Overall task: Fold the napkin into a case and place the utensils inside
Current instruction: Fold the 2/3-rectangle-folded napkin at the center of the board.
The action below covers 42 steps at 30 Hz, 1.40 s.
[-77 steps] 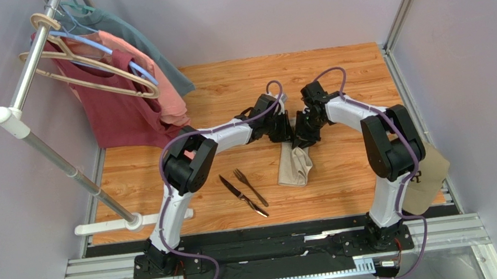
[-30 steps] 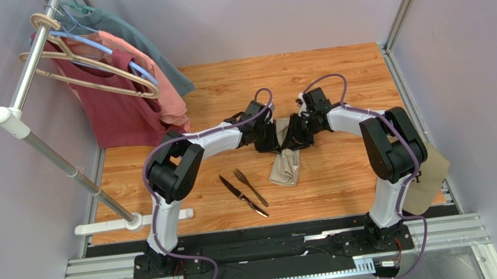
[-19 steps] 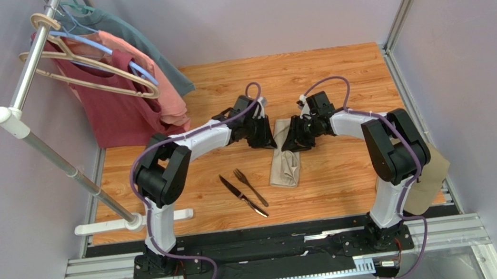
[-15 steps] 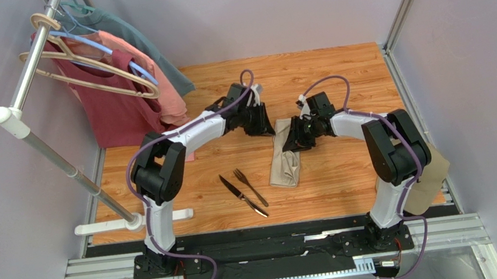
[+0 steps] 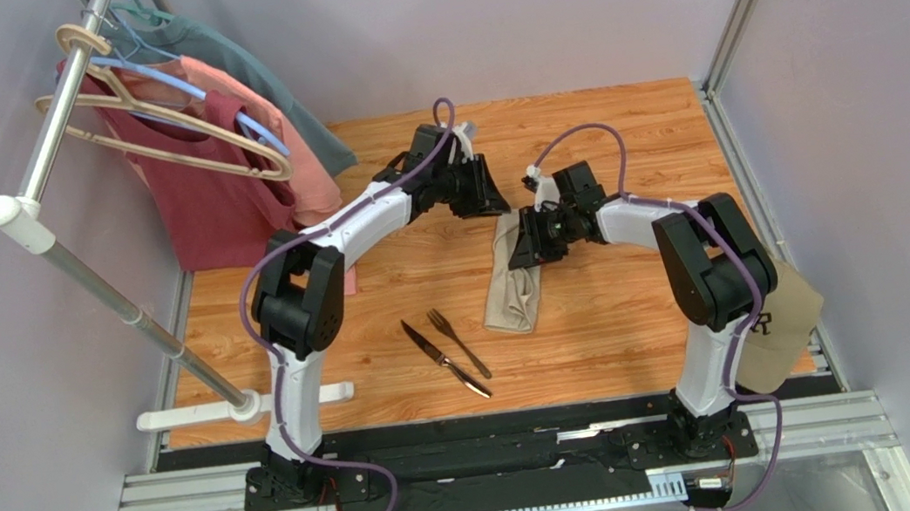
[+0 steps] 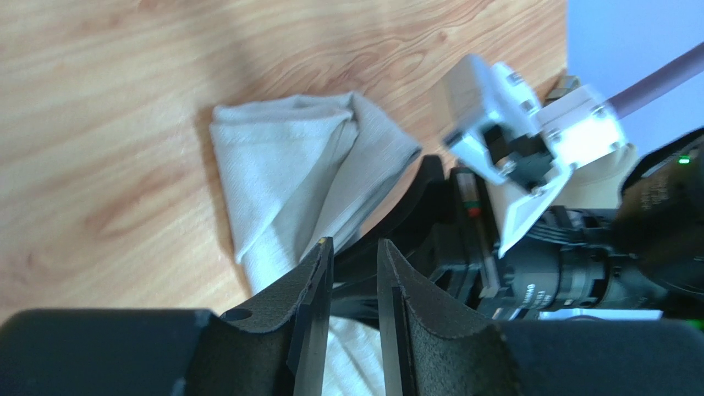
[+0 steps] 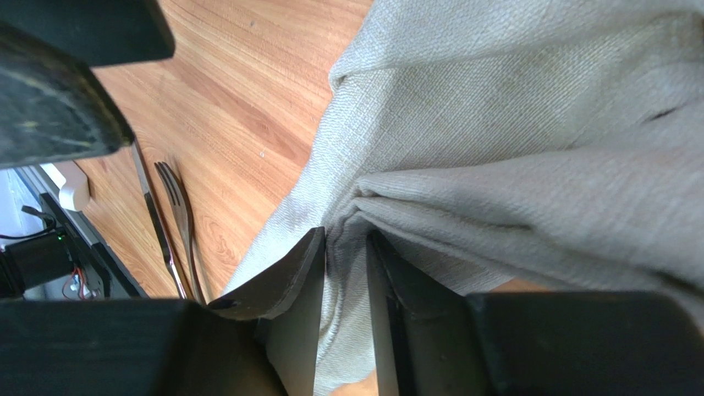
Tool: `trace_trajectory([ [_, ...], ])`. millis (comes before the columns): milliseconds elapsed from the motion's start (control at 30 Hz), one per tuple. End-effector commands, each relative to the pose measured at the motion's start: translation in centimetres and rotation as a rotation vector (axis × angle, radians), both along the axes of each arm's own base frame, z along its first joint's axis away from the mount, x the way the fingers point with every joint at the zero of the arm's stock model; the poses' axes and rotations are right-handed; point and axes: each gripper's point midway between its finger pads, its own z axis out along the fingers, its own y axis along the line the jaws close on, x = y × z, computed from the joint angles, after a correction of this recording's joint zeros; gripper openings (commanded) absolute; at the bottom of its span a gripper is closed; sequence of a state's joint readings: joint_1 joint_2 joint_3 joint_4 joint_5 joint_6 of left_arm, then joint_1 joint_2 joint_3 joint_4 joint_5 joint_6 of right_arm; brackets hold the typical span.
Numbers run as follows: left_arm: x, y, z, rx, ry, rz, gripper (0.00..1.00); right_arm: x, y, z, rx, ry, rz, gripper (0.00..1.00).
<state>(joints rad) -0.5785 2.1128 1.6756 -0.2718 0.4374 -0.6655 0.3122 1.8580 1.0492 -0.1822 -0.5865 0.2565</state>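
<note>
- Right fingers (image 7: 318, 247): pinching a fold at the far end of the napkin (image 5: 513, 294).
- Left fingers (image 6: 324, 262): slightly spread, empty, raised beyond that end.
- Napkin: narrow strip on the counter, long axis running nearward from the right fingers.
- Fork (image 5: 459, 341), knife (image 5: 444, 359): left of the strip, on the left arm's side.

Bright even lighting, soft faint shadows, overhead view sharp, wrist views blurred in near foreground

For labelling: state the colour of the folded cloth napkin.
The folded cloth napkin is plain beige-tan; clearest in right wrist view.
</note>
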Motion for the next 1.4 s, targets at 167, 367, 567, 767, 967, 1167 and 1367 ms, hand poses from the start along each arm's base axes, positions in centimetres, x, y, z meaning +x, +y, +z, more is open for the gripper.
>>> trace_trajectory([
  [167,0.5,-1.9,-1.1,-0.067,-0.031,-0.166,0.33,1.4,1.6,1.2,0.072,-0.087,0.05,0.0],
  [367,-0.1,-2.1,-1.9,-0.092,-0.044,-0.213,0.39,0.3,1.8,1.8,0.17,-0.095,0.033,0.0],
  [567,-0.1,-1.5,-3.0,-0.04,-0.087,-0.236,0.51,-0.3,1.4,0.5,0.194,-0.059,0.034,0.0],
  [767,-1.3,-2.1,-4.0,0.018,-0.149,-0.309,0.5,-0.1,1.3,1.3,0.227,-0.065,0.04,0.0],
  [967,-2.5,-3.2,-4.4,0.001,-0.163,-0.41,0.49,-0.4,1.3,1.6,0.242,-0.056,0.053,0.0],
  [1167,-2.4,-3.2,-5.8,0.056,-0.148,-0.439,0.51,-0.4,1.5,1.2,0.256,-0.041,0.056,0.0],
  [1367,-2.0,-3.5,-7.6,0.079,-0.095,-0.398,0.5,-0.6,1.5,1.4,0.257,-0.037,0.052,0.06],
])
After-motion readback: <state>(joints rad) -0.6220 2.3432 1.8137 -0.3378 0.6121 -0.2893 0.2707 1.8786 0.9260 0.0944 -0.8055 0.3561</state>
